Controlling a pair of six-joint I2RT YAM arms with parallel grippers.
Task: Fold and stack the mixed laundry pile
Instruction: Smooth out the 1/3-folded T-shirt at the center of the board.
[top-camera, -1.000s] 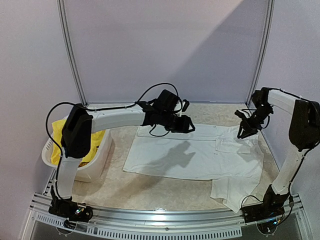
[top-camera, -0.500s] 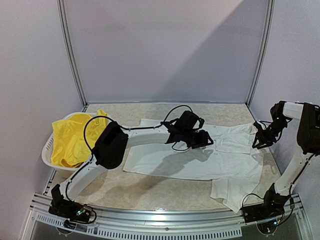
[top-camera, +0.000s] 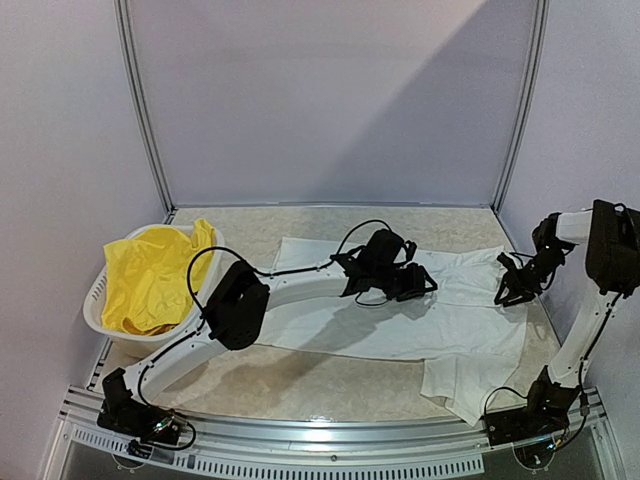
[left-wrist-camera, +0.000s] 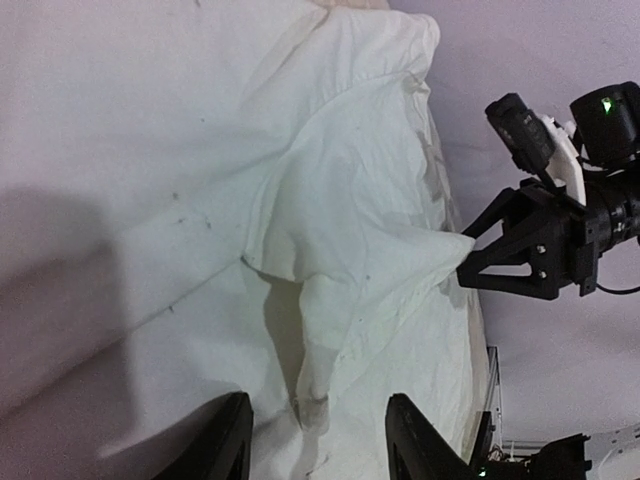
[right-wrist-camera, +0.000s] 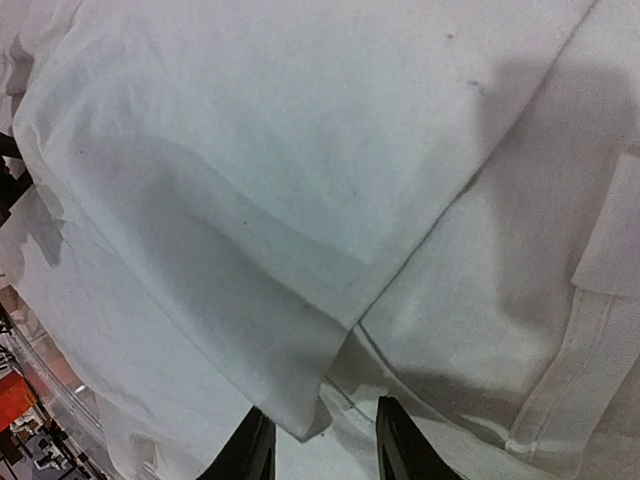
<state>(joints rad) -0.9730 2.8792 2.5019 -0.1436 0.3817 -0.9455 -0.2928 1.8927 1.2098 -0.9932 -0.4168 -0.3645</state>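
Meanwhile, at far left the yellow shorts (top-camera: 150, 280) wait heaped in the white basket (top-camera: 97, 305). The left gripper (top-camera: 418, 284) reaches across the table (top-camera: 300, 390) to the middle of the white T-shirt (top-camera: 455, 325), which lies spread across the centre and right of the surface. Its jaws stand apart, straddling a raised ridge of cloth without clamping it. At the shirt's right edge the right gripper (top-camera: 513, 290) hovers low, fingers partly apart over a folded corner and, by the look of it, not pinching. The risk lies in the exit: if either arm pulls away low, a finger could snag the loose ridge or corner and drag the fold open. The wrinkle under the left jaws, if left, would likely be pressed into the next fold. Only the overhead view shows the basket and the shirt's stray part near the front right edge. Only the left wrist view shows the ridge; both wrist views show the cloth drawn to a point at the right gripper's tips. Only the right wrist view shows the stacked layers' edge.
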